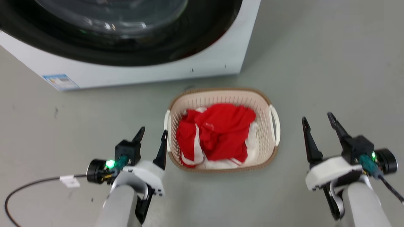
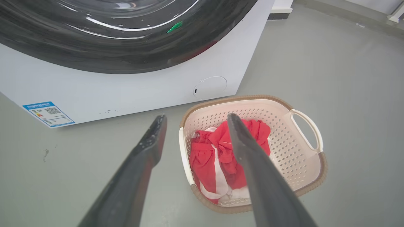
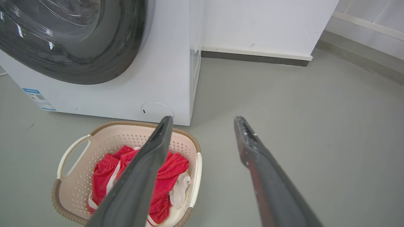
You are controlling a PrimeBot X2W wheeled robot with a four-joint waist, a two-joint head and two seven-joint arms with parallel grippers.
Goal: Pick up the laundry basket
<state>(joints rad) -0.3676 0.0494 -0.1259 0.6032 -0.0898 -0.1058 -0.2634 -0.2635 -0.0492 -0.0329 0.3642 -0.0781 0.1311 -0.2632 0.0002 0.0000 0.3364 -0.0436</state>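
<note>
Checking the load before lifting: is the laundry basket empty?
No, red and white clothes lie heaped inside the basket.

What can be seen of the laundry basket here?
The laundry basket is a cream perforated plastic tub, rounded-rectangular, with a brown woven-look rim and two white side handles. It stands upright on the grey floor before the washer, holding crumpled red and white clothes. The open left gripper is close by its left handle, the open right gripper stands clear; neither grips it.
</note>
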